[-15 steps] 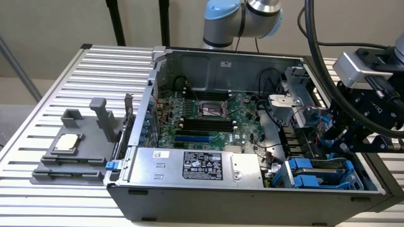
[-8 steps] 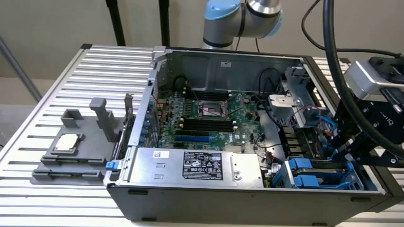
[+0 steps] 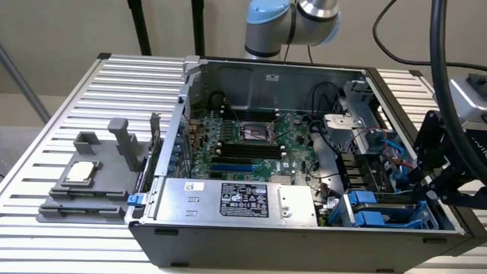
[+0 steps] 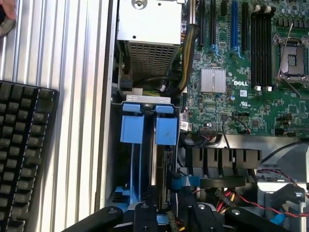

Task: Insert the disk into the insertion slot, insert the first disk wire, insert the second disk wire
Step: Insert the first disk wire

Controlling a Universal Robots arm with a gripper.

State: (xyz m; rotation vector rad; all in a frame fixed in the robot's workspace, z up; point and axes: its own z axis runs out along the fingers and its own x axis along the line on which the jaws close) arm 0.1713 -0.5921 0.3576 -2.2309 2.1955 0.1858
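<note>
Black and close over the corner of the case, the claw [image 4: 174,216] sits just above one end of the insertion slot [image 4: 147,100]; whether it is parted or clamped on anything I cannot tell. Within the slot the disk [image 4: 166,131] seems to stand on edge, judging by its blue carrier, and I cannot tell whether it is pushed fully home. If it is not, I judge that a press from a slight angle could skew the carrier against the bay's metal wall and jam it. Just beside the claw run thin red and black wires [image 4: 246,200], and in the exterior view a blue cable [image 3: 397,153] loops near the same spot. A sideways move could catch them and tug a plug loose. Farther off lie the motherboard [image 4: 241,92] and the silver power-supply box [image 4: 149,29], well apart from the claw and at little risk.
</note>
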